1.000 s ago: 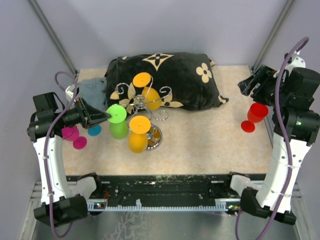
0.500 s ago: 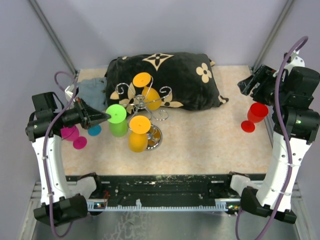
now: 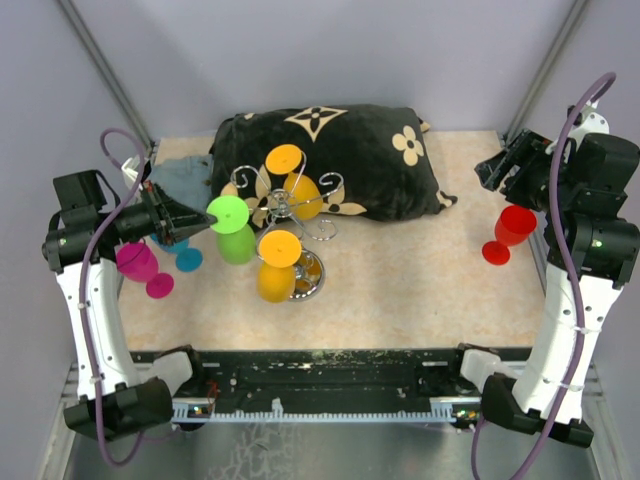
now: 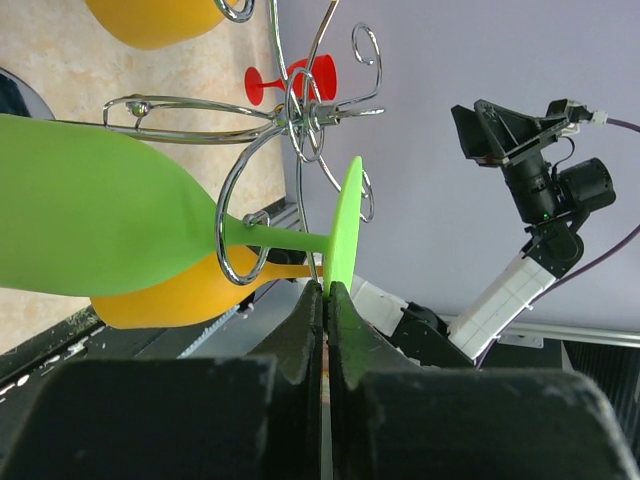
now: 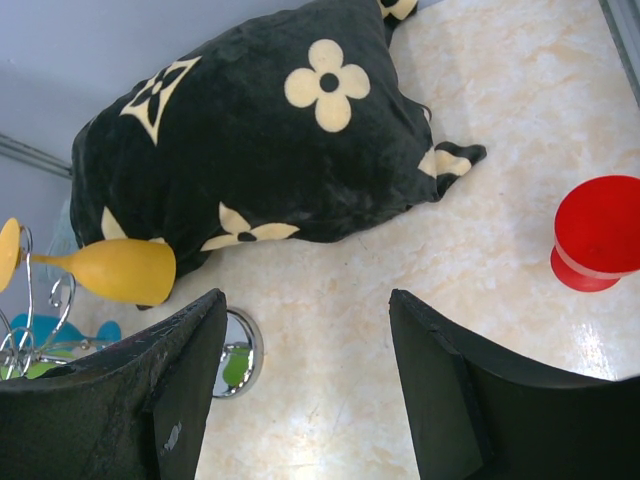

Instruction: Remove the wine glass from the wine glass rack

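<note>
- Left hand (image 3: 207,222) (image 4: 327,291) is clamped on the foot of the green wine glass (image 3: 237,243) (image 4: 90,220). In the left wrist view, both fingers (image 4: 298,335) are pinched onto the edge of the thin disc.
- Green wine glass hangs bowl-down on the left side of the wine glass rack (image 3: 287,207) (image 4: 300,118). Its stem sits inside one curled wire arm, so it is on the rack, not free of it.
- Rack stands on its round shiny base, left of centre on the desk (image 3: 400,285), just in front of the black pillow (image 3: 340,160) (image 5: 260,170).
- Near orange glass (image 3: 276,282) (image 4: 190,295) hangs on the rack's front side, right beside the green bowl. Probably touching, but I can't confirm from these angles.
- Far orange glass (image 3: 303,196) (image 5: 120,270) hangs on the pillow side.
- Right hand (image 3: 503,167) (image 5: 305,300) has its fingers apart and holds nothing. It is raised at the far right of the desk.
- Red glass (image 3: 512,230) (image 5: 598,235) is on the desk near the right hand, well apart from the rack. It looks upright.
- Pink glass (image 3: 138,263) and teal glass (image 3: 188,260) are on the desk at the left, by the left arm, which partly hides the teal one.
- Grey-blue cloth (image 3: 188,180) lies at the pillow's left end.
</note>
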Robot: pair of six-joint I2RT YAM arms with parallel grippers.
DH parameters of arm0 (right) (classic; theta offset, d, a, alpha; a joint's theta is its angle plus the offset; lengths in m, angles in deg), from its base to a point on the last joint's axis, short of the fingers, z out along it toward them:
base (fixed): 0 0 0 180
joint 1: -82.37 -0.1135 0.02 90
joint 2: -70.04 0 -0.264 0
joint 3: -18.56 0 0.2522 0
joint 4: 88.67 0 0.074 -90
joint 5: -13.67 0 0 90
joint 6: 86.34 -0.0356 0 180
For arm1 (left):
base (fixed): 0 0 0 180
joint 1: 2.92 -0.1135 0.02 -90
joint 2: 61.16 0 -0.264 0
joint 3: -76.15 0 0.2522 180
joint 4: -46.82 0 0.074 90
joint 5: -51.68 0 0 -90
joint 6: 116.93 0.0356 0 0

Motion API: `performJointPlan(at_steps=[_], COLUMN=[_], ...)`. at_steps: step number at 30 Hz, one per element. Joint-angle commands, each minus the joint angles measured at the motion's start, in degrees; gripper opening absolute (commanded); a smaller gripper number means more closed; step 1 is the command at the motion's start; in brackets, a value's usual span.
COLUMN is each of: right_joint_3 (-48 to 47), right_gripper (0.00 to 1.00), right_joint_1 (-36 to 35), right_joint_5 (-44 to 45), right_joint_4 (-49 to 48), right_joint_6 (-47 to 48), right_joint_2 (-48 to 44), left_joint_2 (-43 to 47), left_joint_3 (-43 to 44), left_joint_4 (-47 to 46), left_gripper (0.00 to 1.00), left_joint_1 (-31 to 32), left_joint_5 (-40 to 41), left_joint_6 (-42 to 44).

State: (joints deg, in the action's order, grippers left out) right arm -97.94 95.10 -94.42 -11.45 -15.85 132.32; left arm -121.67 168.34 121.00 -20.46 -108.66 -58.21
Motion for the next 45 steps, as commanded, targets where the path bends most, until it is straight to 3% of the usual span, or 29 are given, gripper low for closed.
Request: performJointPlan(at_steps=[1, 21, 31, 45], right_joint_3=[0.21, 0.3, 0.03, -0.44], right_gripper=[0.67, 0.67, 0.67, 0.67], right_joint_1=[-0.86, -0.87, -0.86, -0.91], right_joint_5=[-0.24, 0.02, -0.07, -0.55], right_joint_4=[-2.47, -2.28, -2.21, -2.38], right_joint_6=[0.79, 0.96, 0.88, 0.79], right_joint_2=[-0.49, -0.68, -0.56, -0.19], left_joint_2=[-0.13, 0.84, -1.24, -2.51], left_joint_3=[-0.57, -1.41, -3.17, -2.73], left_joint_4=[-3.0, -1.78, -9.21, -9.32], left_gripper=[0.0, 0.0, 0.0, 0.0], left_joint_1=[-0.65, -2.41, -2.67, -2.46], left_joint_5=[-1.61, 0.45, -0.25, -0.96], left_joint_6=[-1.21, 0.96, -1.8, -1.98])
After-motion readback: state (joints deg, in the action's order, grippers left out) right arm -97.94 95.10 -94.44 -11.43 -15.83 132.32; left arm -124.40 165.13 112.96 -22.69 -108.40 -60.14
